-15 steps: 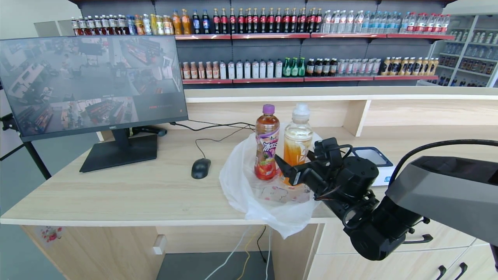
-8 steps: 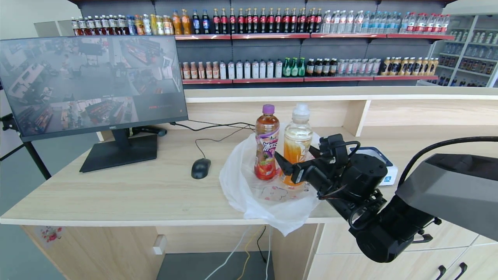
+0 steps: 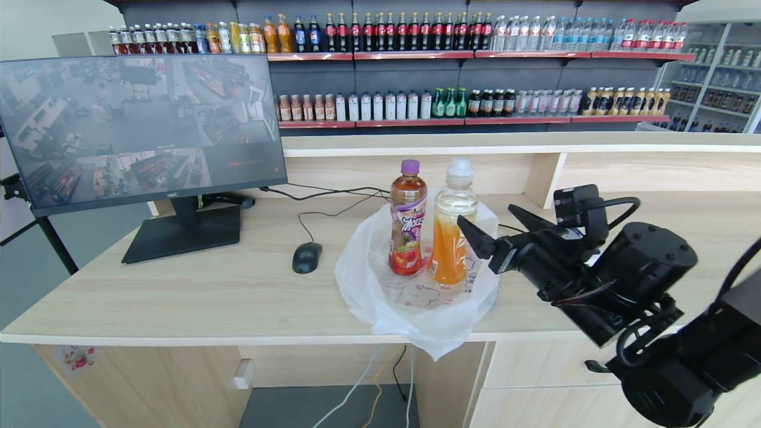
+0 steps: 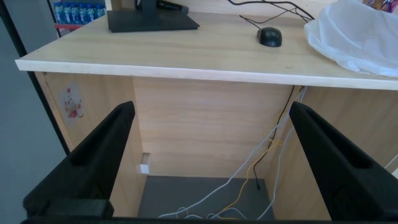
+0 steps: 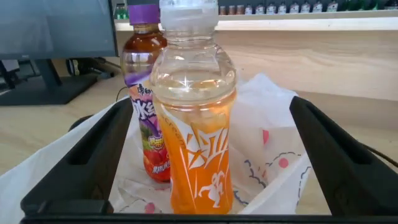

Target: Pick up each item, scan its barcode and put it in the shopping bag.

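Two bottles stand upright on the white shopping bag [image 3: 368, 279], which lies spread on the counter. One is a purple-capped tea bottle [image 3: 408, 217] [image 5: 147, 93], the other a white-capped orange drink bottle [image 3: 452, 221] [image 5: 194, 118]. My right gripper [image 3: 496, 229] is open just to the right of the orange bottle, not touching it; in the right wrist view the bottle stands ahead between the spread fingers [image 5: 93, 155]. My left gripper [image 4: 208, 162] is open, low in front of the counter's edge, with nothing in it.
A monitor [image 3: 140, 128] stands at the left of the counter [image 3: 178, 297], with a mouse [image 3: 307, 257] and cables beside it. A raised shelf and divider [image 3: 544, 178] run behind the bag. Shelves of drinks fill the back wall.
My right gripper has pulled back to the right and upward, away from the orange drink bottle, which stays standing on the bag. The bag's edge shifted slightly.
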Motion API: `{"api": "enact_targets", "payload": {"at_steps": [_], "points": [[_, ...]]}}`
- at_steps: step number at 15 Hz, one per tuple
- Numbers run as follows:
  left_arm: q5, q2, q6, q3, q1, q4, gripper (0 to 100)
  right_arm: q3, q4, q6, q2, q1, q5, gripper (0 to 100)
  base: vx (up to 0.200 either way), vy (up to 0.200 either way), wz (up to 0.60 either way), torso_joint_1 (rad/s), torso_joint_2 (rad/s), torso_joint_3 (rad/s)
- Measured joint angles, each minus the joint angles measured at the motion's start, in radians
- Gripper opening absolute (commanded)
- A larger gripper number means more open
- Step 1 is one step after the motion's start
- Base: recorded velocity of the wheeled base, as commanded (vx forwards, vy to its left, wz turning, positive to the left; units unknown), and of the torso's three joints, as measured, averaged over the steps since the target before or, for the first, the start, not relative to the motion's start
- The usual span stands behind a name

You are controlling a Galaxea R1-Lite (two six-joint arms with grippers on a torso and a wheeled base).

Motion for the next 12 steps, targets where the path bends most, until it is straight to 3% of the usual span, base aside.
{"api": "enact_targets", "payload": {"at_steps": [5, 7, 9, 12], "points": [[0.000, 0.000, 0.000, 0.000, 0.000, 0.000, 100, 0.354, 0.001, -0.004, -0.360, -0.080, 0.001, 100, 0.000, 0.000, 0.00, 0.000, 0.00, 0.000], [-0.001, 0.000, 0.001, 0.000, 0.000, 0.000, 100, 0.460, 0.064, -0.004, -0.528, -0.099, 0.002, 100, 0.000, 0.000, 0.00, 0.000, 0.00, 0.000], [0.000, 0.000, 0.001, 0.000, 0.000, 0.000, 100, 0.512, 0.274, -0.009, -0.723, -0.106, 0.008, 100, 0.000, 0.000, 0.00, 0.000, 0.00, 0.000], [0.000, 0.000, 0.000, 0.000, 0.000, 0.000, 100, 0.541, 0.694, -0.031, -1.037, -0.107, 0.030, 100, 0.000, 0.000, 0.00, 0.000, 0.00, 0.000]]}}
